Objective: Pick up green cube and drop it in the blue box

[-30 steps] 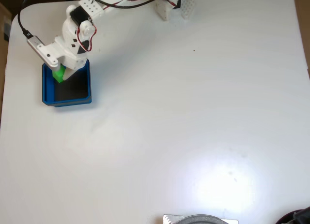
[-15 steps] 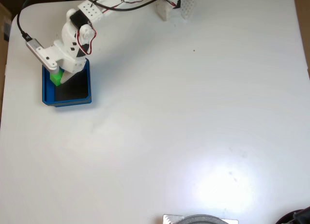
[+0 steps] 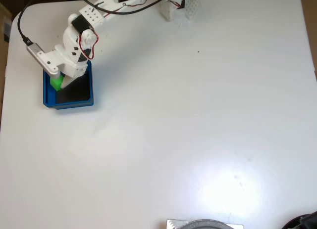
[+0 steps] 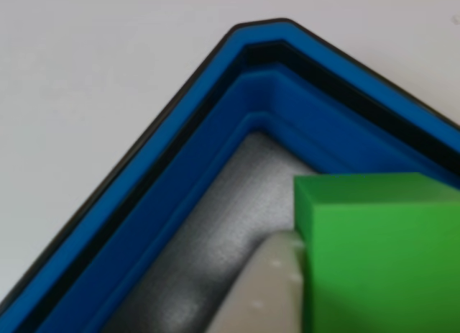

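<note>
Up in the fixed view's top left, the white gripper (image 3: 58,79) holds the green cube (image 3: 57,82) over the blue box (image 3: 74,103) on the table (image 3: 198,115). Close up, a pale finger (image 4: 269,290) presses the cube (image 4: 381,254) above the box's corner (image 4: 215,131). No writing is readable.
</note>
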Controlling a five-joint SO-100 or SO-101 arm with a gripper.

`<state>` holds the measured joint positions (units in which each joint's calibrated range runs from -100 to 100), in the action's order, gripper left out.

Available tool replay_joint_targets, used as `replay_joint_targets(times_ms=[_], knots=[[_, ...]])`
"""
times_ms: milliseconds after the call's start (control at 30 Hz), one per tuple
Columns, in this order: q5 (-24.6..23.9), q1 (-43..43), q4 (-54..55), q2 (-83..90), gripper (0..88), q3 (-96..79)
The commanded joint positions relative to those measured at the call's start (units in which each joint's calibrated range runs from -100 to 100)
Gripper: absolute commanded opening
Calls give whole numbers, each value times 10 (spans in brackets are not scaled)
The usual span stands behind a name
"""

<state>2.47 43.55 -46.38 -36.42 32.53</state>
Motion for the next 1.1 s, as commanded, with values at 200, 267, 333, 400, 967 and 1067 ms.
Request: replay_joint_targets(times_ms=[200,267,333,400,967,1067], knots=[[-1,2,10,12,23,35],[-1,2,10,12,23,35],[-1,2,10,12,23,35],[-1,2,10,13,23,35],[-1,2,10,14,55,35],[-1,2,10,13,105,35]])
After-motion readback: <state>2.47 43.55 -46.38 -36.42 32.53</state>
